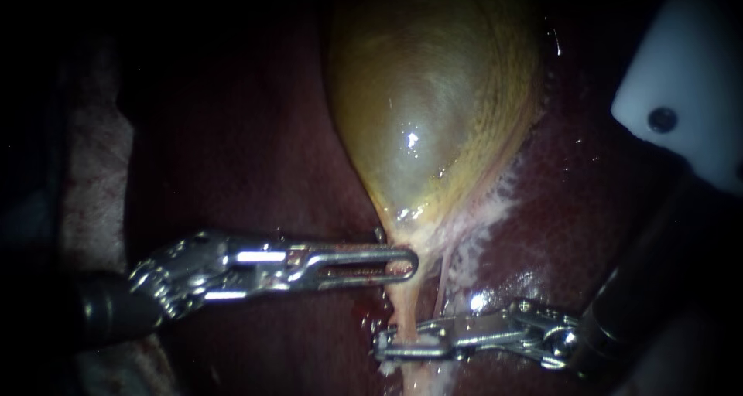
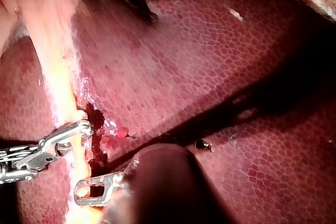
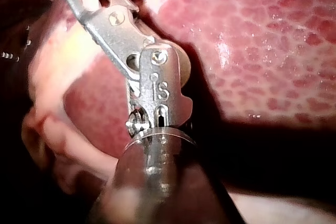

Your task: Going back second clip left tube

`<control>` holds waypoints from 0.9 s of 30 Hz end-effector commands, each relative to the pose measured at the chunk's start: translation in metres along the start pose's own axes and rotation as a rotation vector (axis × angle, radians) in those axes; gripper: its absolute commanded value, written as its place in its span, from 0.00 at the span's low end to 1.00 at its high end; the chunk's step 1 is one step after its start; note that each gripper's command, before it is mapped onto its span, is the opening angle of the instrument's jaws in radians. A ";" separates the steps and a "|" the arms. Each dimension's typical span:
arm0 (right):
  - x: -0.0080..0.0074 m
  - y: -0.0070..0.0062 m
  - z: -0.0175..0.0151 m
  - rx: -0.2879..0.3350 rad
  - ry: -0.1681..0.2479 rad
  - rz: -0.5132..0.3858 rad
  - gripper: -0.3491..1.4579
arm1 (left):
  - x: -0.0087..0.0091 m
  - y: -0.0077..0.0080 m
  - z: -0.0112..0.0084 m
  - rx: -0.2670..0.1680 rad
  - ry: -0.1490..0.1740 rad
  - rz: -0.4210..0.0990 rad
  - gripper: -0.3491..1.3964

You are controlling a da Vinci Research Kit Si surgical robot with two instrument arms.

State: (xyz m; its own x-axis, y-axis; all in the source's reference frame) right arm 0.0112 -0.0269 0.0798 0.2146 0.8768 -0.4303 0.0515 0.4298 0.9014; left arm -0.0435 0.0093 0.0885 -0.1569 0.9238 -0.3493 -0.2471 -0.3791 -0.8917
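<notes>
- On my right instrument [image 1: 398,342] the jaws stand slightly apart, astride the left tube [image 1: 404,307] below the gallbladder [image 1: 433,94].
- The tube runs crosswise to them, so backing off means sliding along my shaft.
- My left instrument [image 1: 406,263] lies nearer the gallbladder.

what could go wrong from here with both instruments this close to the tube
1. The right instrument lies across the thin tube; backing out carelessly might snag or tear it.
2. The left instrument sits at the gallbladder neck; extra pull there could strain the tube.
3. Blood beside the tube may hide a fresh leak.
</notes>
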 end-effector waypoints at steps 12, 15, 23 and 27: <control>0.0000 -0.0001 0.0001 0.000 0.000 0.000 0.07 | 0.0000 0.0000 -0.0001 0.000 0.000 0.000 0.00; 0.0000 -0.0001 0.0001 0.000 0.000 0.000 0.07 | 0.0000 0.0000 -0.0001 0.000 0.000 0.000 0.00; 0.0000 -0.0001 0.0000 0.001 0.000 0.000 0.24 | 0.0000 0.0000 -0.0001 0.002 0.001 0.000 0.00; 0.0001 -0.0002 -0.0001 0.001 0.000 0.007 0.35 | 0.0000 0.0000 -0.0002 0.002 0.001 0.000 0.00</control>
State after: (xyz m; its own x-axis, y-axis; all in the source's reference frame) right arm 0.0112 -0.0270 0.0796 0.2149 0.8765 -0.4308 0.0535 0.4299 0.9013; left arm -0.0434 0.0093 0.0885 -0.1567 0.9235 -0.3501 -0.2477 -0.3799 -0.8913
